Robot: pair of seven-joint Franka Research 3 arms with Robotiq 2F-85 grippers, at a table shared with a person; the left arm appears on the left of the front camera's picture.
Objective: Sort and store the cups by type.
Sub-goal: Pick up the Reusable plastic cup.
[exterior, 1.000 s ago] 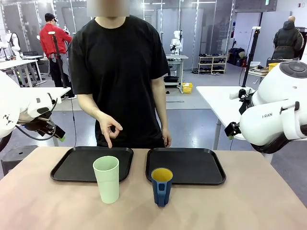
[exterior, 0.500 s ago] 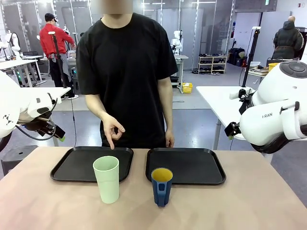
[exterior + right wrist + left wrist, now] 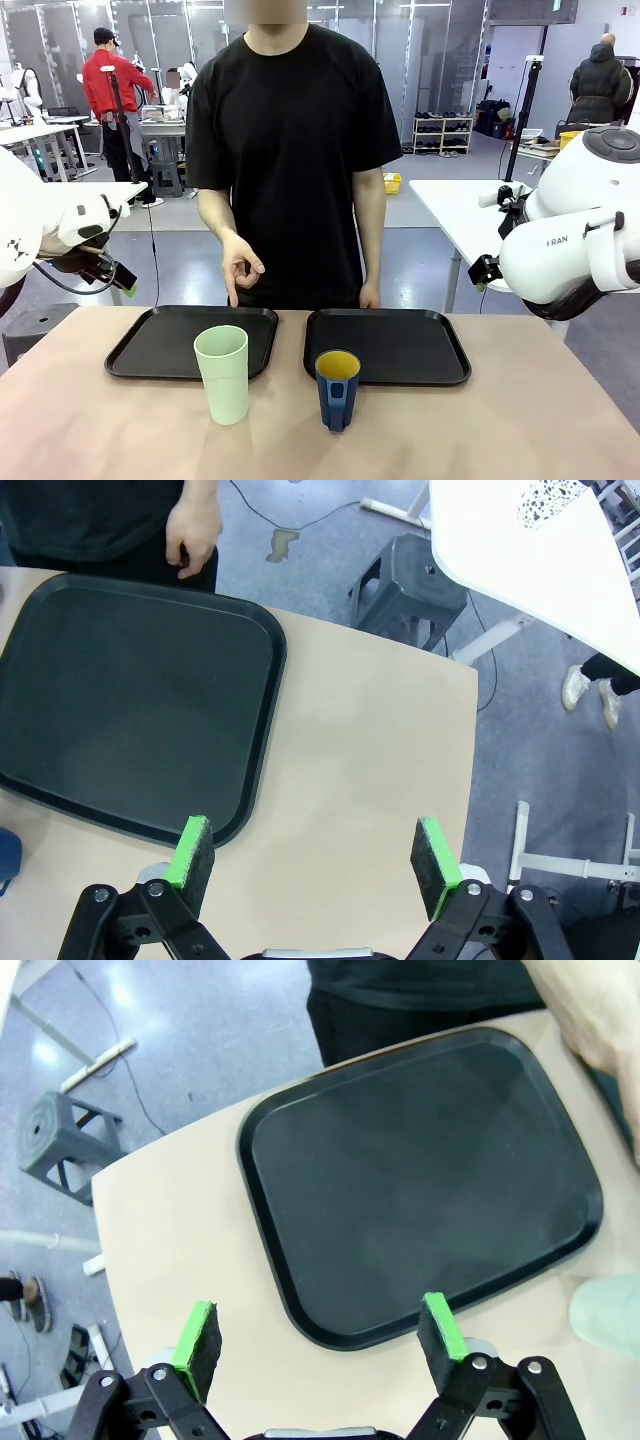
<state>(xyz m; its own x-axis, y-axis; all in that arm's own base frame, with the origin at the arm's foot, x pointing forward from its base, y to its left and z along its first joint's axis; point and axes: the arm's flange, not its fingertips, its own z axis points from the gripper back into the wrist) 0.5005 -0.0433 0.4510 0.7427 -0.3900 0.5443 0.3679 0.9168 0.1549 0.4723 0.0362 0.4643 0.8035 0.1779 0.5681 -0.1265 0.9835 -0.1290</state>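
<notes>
The tall mint-green tumbler (image 3: 222, 373) stands upright on the table just in front of the left black tray (image 3: 160, 345). To its right the dark blue mug (image 3: 337, 388), yellow inside, stands before the right black tray (image 3: 400, 345). My left gripper (image 3: 118, 278) hangs off the table's left side; in the left wrist view it (image 3: 320, 1330) is open and holds nothing, above the near edge of the left tray (image 3: 420, 1170), with the tumbler (image 3: 610, 1310) at the picture's right edge. My right gripper (image 3: 315, 852) is open with nothing in it, over bare table beside the right tray (image 3: 130, 700).
A person stands at the far side, one hand (image 3: 240, 268) with a finger pointing down over the left tray's far edge, the other hand (image 3: 195, 525) hanging by the right tray. A stool (image 3: 410, 575) and a white table (image 3: 540, 550) stand beyond the table's right end.
The person has shifted to the right and the pointing hand has moved a little with them. Both arms and both cups have stayed put.
</notes>
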